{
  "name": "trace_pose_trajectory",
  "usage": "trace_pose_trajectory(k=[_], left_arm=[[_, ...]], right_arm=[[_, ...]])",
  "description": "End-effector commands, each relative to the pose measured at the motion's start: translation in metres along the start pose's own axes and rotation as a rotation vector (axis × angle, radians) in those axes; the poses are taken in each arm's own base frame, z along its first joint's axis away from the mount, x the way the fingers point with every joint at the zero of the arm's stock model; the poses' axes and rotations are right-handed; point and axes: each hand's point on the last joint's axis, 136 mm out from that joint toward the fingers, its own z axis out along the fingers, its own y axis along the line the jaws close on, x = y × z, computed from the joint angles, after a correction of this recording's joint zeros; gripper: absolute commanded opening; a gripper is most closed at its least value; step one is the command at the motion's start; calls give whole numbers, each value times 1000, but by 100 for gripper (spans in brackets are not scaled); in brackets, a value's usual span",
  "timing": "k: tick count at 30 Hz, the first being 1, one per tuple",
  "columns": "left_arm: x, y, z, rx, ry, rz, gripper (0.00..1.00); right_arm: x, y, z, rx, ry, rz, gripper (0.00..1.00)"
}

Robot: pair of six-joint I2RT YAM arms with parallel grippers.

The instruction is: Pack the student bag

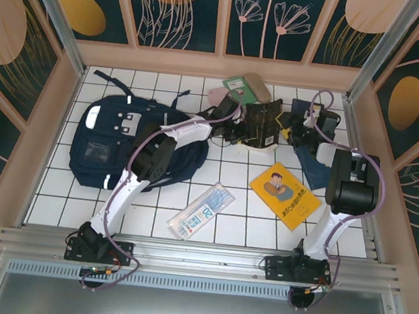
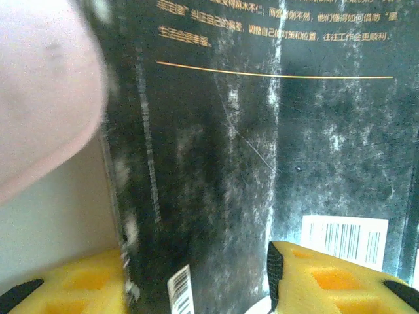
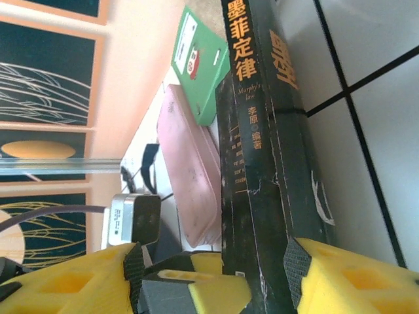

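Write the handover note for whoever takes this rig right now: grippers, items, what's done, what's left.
Left gripper: jaws either side of the black book; grip unconfirmed.
Right gripper: jaws straddle the same book's spine, one pad on its cover; grip unconfirmed.
Student bag: lying flat at the left, apart from the book.
Loose on the table: yellow book, clear packet, green book, pink case.
Done: black book is up on edge between both arms; nothing visibly packed.
Left: get it into the bag, then the rest.
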Motion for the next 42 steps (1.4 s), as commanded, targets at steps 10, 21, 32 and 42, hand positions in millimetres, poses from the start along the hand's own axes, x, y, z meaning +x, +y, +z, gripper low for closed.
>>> trace_pose_trajectory(k=[10, 21, 32, 42], left_arm=[[31, 10, 8, -18, 75, 25, 48], [36, 18, 9, -34, 80, 12, 48], [30, 5, 6, 1, 74, 23, 13], [18, -38, -11, 111, 50, 52, 0]], right_arm=[[65, -35, 32, 78, 210, 55, 61], [64, -65, 32, 183, 185, 31, 60], [87, -85, 33, 239, 226, 49, 58], [104, -80, 31, 262, 249, 25, 58]])
